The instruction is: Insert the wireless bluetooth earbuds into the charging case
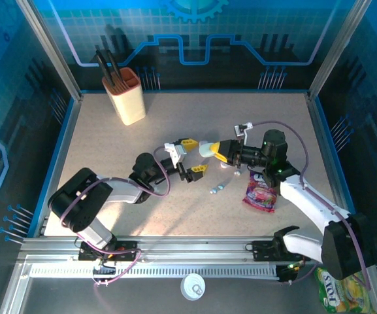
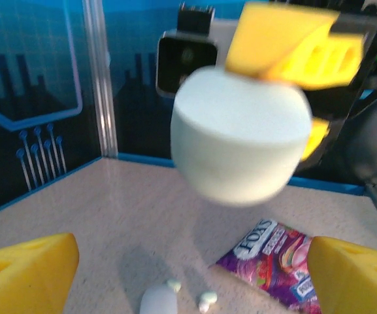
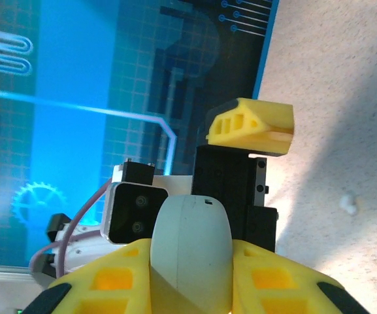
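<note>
My right gripper [image 1: 214, 151] is shut on a pale pebble-shaped charging case [image 1: 205, 149], held above the table centre. In the right wrist view the case [image 3: 191, 245] sits closed between my yellow fingers [image 3: 276, 281]. My left gripper [image 1: 193, 156] faces it, open, with its jaws spread on either side of the case and apart from it. From the left wrist the case [image 2: 240, 137] hangs ahead between my wide fingers [image 2: 28, 275]. Tiny pale earbuds [image 1: 217, 188] lie loose on the table below; two earbuds [image 2: 207, 299] lie beside a pale rounded piece [image 2: 159, 302].
A purple candy packet [image 1: 260, 191] lies right of the earbuds, under the right arm. A beige holder [image 1: 128, 95] with black tools stands at the back left. Another earbud [image 3: 350, 203] rests on the speckled tabletop. Blue walls enclose the table.
</note>
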Available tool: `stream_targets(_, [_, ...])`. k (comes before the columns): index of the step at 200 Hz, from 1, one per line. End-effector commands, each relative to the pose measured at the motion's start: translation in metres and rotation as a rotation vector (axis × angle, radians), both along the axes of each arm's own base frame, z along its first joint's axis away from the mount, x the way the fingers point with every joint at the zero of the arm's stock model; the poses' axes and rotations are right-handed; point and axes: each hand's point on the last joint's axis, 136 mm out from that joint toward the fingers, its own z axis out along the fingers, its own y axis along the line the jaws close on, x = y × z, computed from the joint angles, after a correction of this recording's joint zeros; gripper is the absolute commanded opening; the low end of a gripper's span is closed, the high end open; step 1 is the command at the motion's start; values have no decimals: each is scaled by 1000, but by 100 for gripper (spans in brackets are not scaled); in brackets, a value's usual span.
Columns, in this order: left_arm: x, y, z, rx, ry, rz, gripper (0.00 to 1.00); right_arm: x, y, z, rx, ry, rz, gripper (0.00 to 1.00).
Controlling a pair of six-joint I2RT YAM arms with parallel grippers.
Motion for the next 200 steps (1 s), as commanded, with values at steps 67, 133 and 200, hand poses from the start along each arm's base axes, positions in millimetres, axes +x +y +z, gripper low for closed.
stream_targets(67, [-4,-19,38,-92,-35,-127,68,1,-7,28,207,78,-38,14])
stream_targets(133, [-4,-22,46,-102,-43,-153,59,3,-7,24,202,77,-37,14])
stream_targets(200, [-8,-27,50,-107,-47,-178,54,3,-6,20,185,83,-37,14])
